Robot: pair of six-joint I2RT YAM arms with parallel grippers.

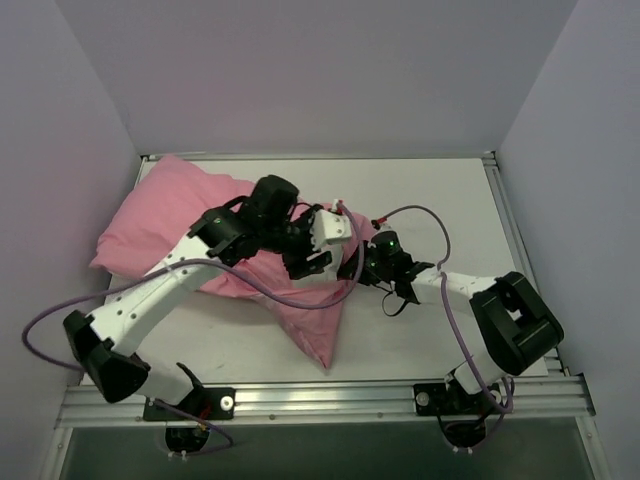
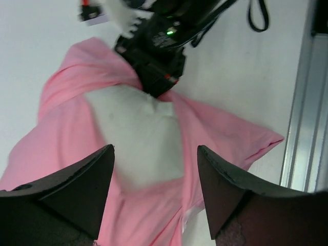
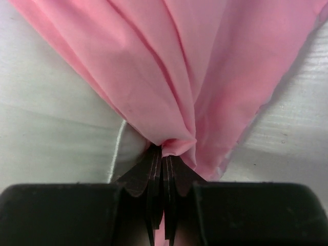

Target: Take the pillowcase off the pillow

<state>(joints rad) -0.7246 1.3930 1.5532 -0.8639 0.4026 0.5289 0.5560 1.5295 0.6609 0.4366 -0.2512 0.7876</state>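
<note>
My right hand point(image 3: 163, 156) pinches a gathered fold of the pillowcase point(image 3: 169, 66) beside the bared corner of the pillow point(image 2: 137, 136). My left hand point(image 2: 155, 154) hovers spread above that corner. I'd clamp white stuffing only, then draw the fold away along the table point(image 1: 430, 190).

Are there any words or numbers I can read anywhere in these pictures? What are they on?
No text can be read anywhere.
The small red and white part at the top of the left wrist view is too blurred to tell if it has writing.
The pillowcase, the pillow and the table show no writing.
</note>
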